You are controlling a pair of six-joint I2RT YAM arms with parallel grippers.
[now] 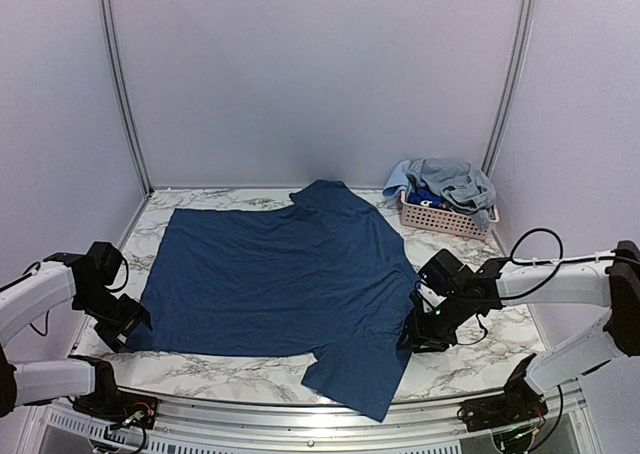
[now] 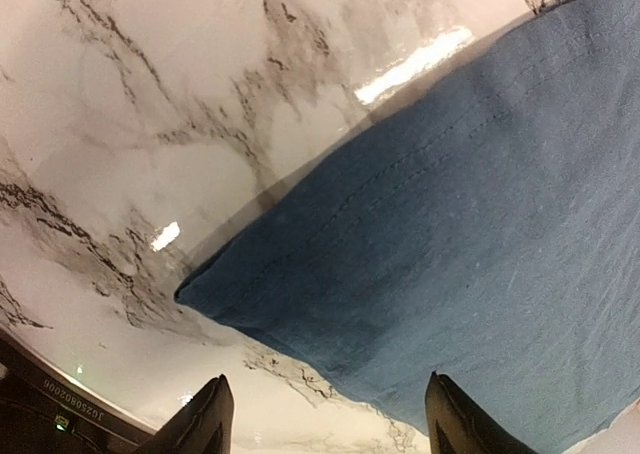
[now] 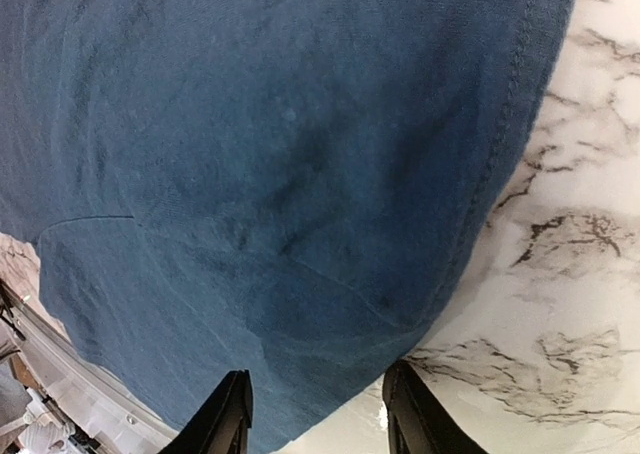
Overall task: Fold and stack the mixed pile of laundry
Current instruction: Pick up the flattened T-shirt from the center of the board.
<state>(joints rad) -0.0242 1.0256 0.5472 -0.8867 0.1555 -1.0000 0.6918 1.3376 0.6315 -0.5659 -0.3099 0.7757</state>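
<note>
A dark navy shirt [image 1: 275, 274] lies spread flat on the marble table. My left gripper [image 1: 128, 326] is open, just above the shirt's near left corner [image 2: 215, 292]; its fingers [image 2: 205, 424] straddle bare marble and the shirt's hem. My right gripper [image 1: 412, 336] is open over the shirt's right edge [image 3: 470, 224], holding nothing. The rest of the laundry pile [image 1: 447, 182], grey-blue and bright-blue pieces, is heaped in the basket at the back right.
The pink perforated basket [image 1: 445, 219] stands at the back right corner. A shirt sleeve [image 1: 362, 374] reaches toward the table's metal front rail [image 1: 300, 416]. White walls close in the table on three sides.
</note>
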